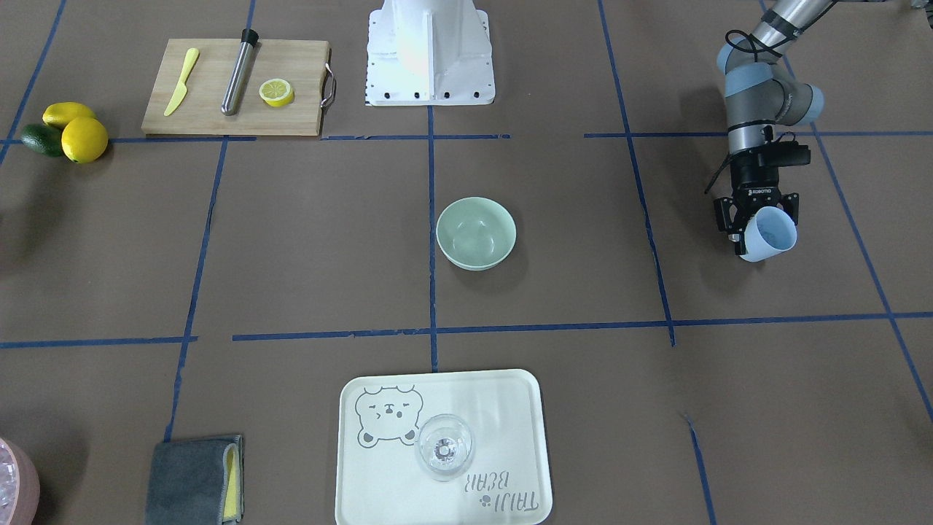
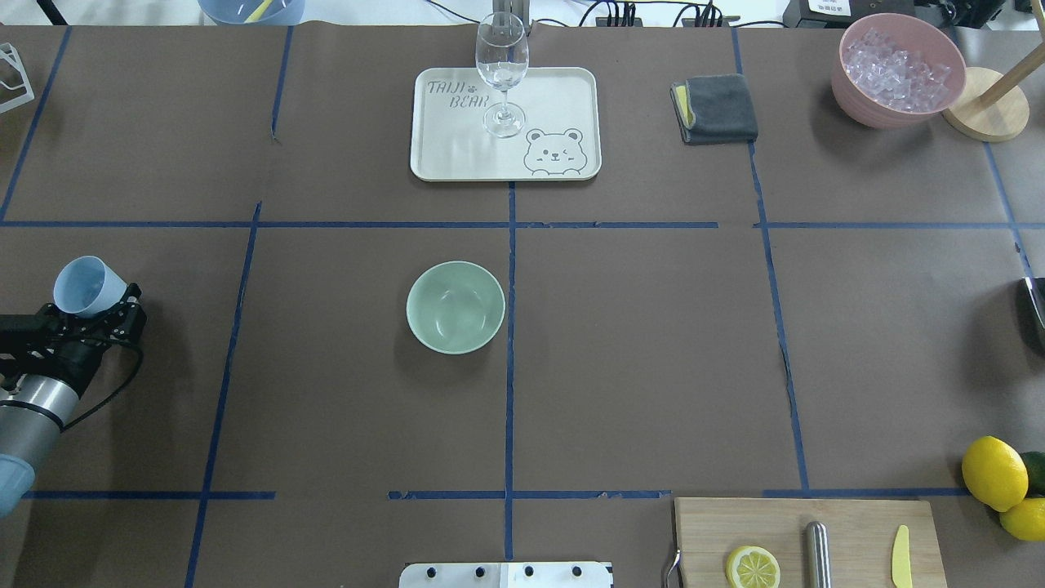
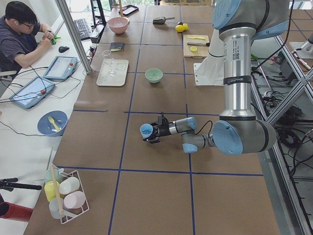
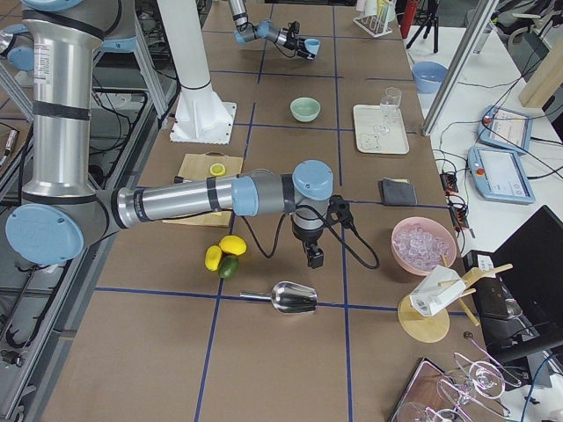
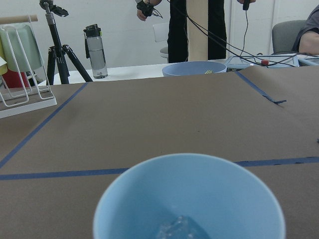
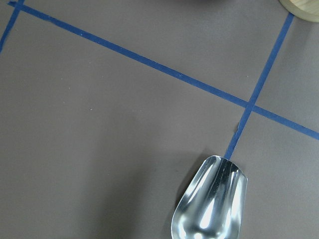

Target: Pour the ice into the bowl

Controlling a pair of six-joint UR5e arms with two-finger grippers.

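The pale mint-green bowl (image 1: pixel 476 233) (image 2: pixel 455 307) sits empty near the table's middle, also seen far off in the side views (image 3: pixel 154 75) (image 4: pixel 305 109). My left gripper (image 1: pixel 758 219) (image 2: pixel 110 309) (image 3: pixel 154 132) is closing around a light blue cup (image 1: pixel 770 233) (image 2: pixel 85 286) (image 5: pixel 189 199), standing upright on the table, well off to the bowl's side. A clear ice cube (image 5: pixel 178 229) lies in the cup's bottom. My right gripper (image 4: pixel 312 257) shows only in the right side view, hanging above the table beyond a metal scoop (image 6: pixel 209 199) (image 4: pixel 292 299). It is open.
A cream tray (image 2: pixel 457 155) carries a wine glass (image 2: pixel 501 65). A pink container (image 2: pixel 898 69) of ice cubes and a grey cloth (image 2: pixel 717 108) lie at the far side. A cutting board (image 1: pixel 233 87) holds a lemon slice (image 1: pixel 277 92), a yellow knife and a metal rod. Whole lemons (image 1: pixel 76 131) lie beside it.
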